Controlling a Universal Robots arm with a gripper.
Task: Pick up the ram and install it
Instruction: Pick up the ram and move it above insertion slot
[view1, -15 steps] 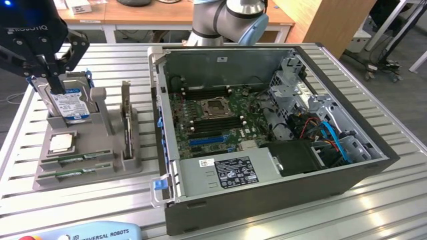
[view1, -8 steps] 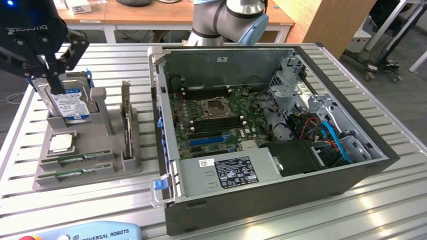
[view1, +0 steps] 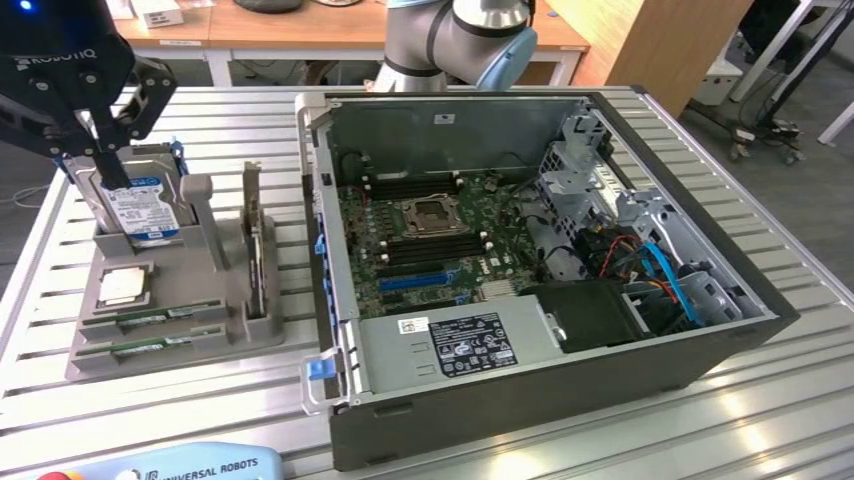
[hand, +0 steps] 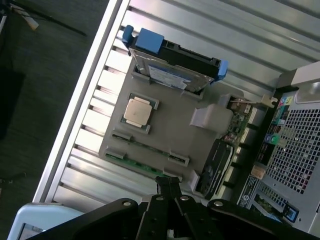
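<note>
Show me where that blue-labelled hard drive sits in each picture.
Exterior view: the hard drive stands upright in the gray holder, at the exterior view's left.
Wrist view: the hard drive stands in the same holder, beside the silver chip.
Shared landmark: the silver chip.

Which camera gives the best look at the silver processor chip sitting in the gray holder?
The wrist view: the processor chip lies nearly face-on and unobstructed in its pocket of the gray holder. The exterior view shows it at a shallow slant, near the hard drive.
</note>
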